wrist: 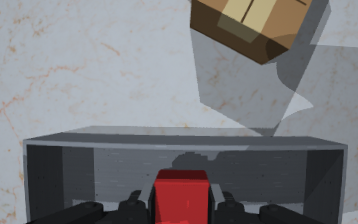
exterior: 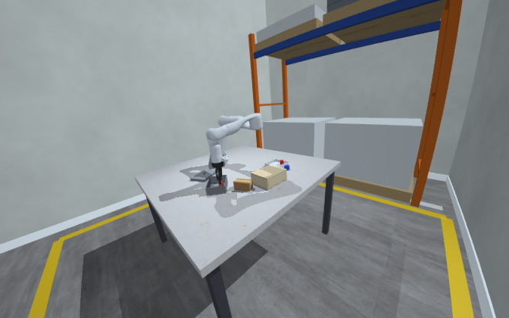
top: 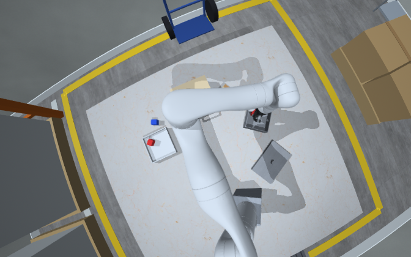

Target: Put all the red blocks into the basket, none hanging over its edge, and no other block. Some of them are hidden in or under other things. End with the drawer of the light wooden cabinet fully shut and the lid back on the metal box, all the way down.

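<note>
My gripper [top: 256, 116] [exterior: 220, 182] [wrist: 181, 199] is shut on a red block [wrist: 182, 199], inside the open metal box [top: 255, 130] [exterior: 216, 190] [wrist: 76, 142]. Another red block [top: 150, 142] [exterior: 282, 161] is in the white basket [top: 166, 147], close to its left wall in the top view. The metal box's grey lid [top: 271, 166] [exterior: 200, 176] lies on the table beside the box. The light wooden cabinet [top: 202, 83] [exterior: 267, 177] is partly behind the arm in the top view; its drawer's state cannot be told.
A blue block [top: 154, 122] [exterior: 287, 167] lies outside the basket. A small cardboard box [exterior: 242, 184] [wrist: 276, 22] stands between the metal box and the cabinet. A pale outlined part [top: 211, 119] shows beside the arm. A grey block-like object [top: 248, 198] is near the arm's base.
</note>
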Robot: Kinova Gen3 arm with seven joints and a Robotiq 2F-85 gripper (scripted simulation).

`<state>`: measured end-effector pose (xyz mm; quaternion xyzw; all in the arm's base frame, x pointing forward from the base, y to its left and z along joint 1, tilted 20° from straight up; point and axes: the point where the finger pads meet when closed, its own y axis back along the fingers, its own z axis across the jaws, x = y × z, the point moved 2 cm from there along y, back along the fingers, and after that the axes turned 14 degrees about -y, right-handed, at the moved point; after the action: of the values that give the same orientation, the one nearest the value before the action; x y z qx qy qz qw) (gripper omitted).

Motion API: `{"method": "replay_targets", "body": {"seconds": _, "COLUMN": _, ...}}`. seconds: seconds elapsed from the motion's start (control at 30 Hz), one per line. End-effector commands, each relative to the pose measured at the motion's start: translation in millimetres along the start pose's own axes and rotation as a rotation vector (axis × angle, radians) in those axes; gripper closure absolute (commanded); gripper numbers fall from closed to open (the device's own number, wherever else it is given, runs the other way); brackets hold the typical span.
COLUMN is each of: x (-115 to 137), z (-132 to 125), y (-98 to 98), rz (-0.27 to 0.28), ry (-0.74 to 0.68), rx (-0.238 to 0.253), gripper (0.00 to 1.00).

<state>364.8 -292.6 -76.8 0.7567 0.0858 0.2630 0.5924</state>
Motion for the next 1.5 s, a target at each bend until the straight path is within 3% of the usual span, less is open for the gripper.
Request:
{"method": "replay_targets", "body": {"seconds": 0.0, "x": 0, "z": 0, "y": 2.1, "rz": 0.001, "ry": 0.000, "rx": -0.001, "gripper": 0.90}}
{"method": "replay_targets", "body": {"seconds": 0.4, "x": 0, "z": 0, "y": 20.5, "rz": 0.001, "ry": 0.000, "rx": -0.001, "gripper": 0.90}}
{"method": "replay_targets", "body": {"seconds": 1.27, "x": 0, "z": 0, "y": 117.1, "rz": 0.001, "ry": 0.000, "rx": -0.001, "gripper": 0.90}}
{"method": "replay_targets", "body": {"seconds": 1.47, "x": 0, "z": 0, "y": 129.5, "rz": 0.001, "ry": 0.000, "rx": -0.001, "gripper": 0.90}}
